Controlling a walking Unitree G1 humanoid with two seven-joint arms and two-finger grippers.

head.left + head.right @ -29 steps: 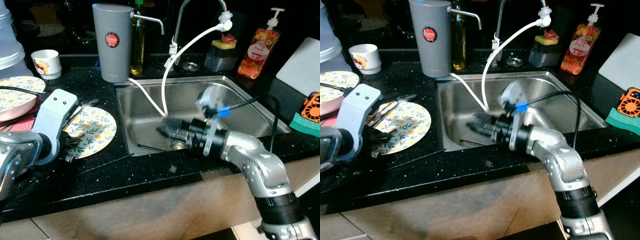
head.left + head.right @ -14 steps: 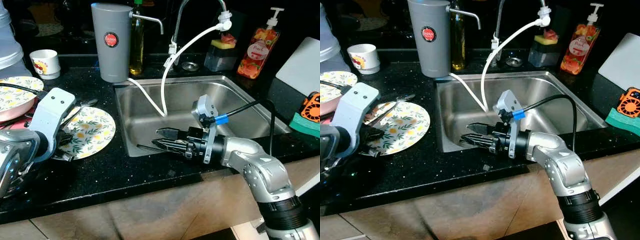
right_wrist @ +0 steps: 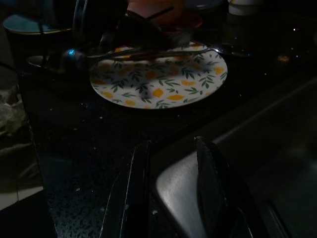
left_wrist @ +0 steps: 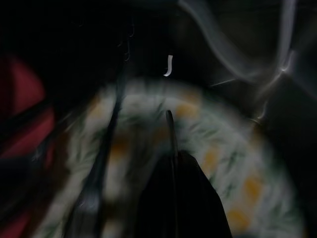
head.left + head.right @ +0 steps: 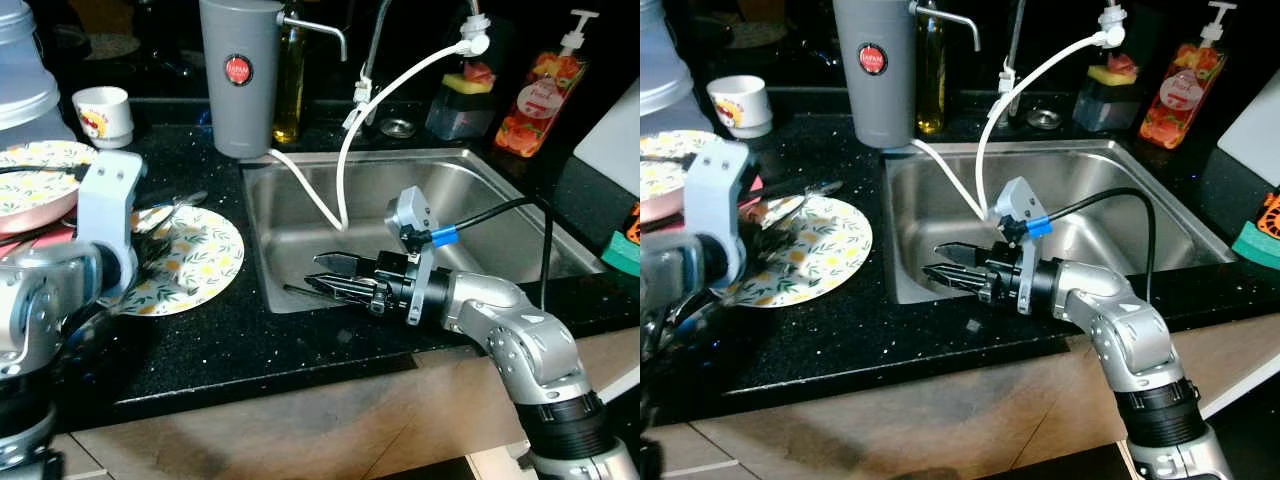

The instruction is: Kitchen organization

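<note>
Since a second ago your right gripper (image 5: 325,275) has swung from a blurred pose above the drain to above the sink's (image 5: 500,175) front left part, higher than the counter top, and has stayed there for the last half second. Its two fingers stand slightly apart and hold nothing; the right wrist view shows both fingers (image 3: 210,181) with steel between them and the counter edge beyond. A thin dark utensil (image 5: 298,292) lies on the sink floor below the fingertips, not touching them as far as you can tell.

Your left gripper (image 5: 780,245) hovers over the left part of one flowered plate (image 5: 200,262), which lies on the black counter (image 5: 260,345) just left of the sink's left edge. Its jaws cannot be judged: the left wrist view is dark and blurred. Cutlery (image 5: 175,205) rests across the plate's far rim; the number of pieces cannot be told.

Counted on the counter:
- one plate by the sink, and a second patterned dish (image 5: 35,170) at the left edge
- one cup (image 5: 103,115) at the back left
- one grey dispenser (image 5: 240,75) at the sink's back left corner
- one soap bottle (image 5: 545,90) at the back right
- one white hose (image 5: 385,95) hanging from the tap into the basin
</note>
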